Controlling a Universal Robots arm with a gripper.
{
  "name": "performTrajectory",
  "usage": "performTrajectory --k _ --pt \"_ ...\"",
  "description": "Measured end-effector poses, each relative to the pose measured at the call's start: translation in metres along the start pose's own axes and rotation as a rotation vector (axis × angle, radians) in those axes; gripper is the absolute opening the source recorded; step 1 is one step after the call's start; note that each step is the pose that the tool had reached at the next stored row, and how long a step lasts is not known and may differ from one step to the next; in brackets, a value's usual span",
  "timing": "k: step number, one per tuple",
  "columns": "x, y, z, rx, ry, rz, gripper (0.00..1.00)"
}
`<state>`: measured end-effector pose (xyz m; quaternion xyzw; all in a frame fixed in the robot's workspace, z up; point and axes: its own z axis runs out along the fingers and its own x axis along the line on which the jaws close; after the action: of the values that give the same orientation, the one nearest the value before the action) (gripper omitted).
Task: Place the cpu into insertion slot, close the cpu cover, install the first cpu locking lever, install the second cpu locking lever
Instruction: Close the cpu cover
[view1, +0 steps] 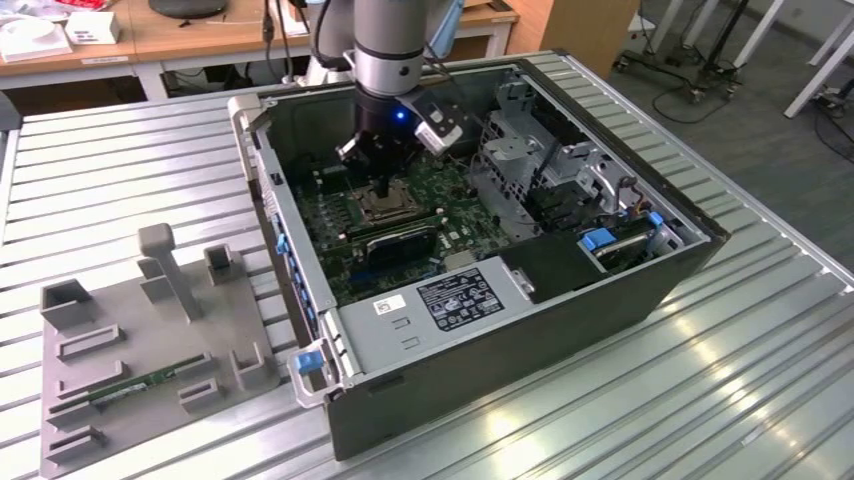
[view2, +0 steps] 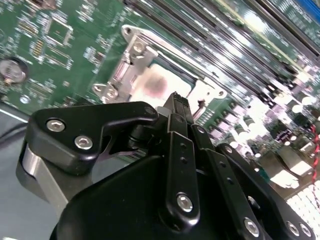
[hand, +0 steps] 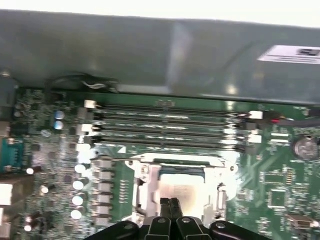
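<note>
gripper (hand: 168, 202) fingers pinched together, nothing visible between them. in the exterior view the tip hangs straight over the insertion slot (view1: 388, 207). cpu (hand: 183, 191) sits flat in the socket, and the cpu cover (hand: 144, 174) looks folded down around it, chip top showing through the window. in the first wrist view the tips sit at the cpu edge farthest from the long memory slots (hand: 170, 127), with the chip lying just ahead toward them. touching or hovering: can't tell.
</note>
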<state>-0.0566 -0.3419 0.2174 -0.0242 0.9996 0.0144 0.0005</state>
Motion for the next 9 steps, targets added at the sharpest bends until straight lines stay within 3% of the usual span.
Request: performTrajectory --k 4,9 --pt "-0.009 -0.0005 0.0 0.0003 0.0 0.0 0.11" --pt "-0.0112 -0.0006 0.0 0.0065 0.0003 0.001 0.11"
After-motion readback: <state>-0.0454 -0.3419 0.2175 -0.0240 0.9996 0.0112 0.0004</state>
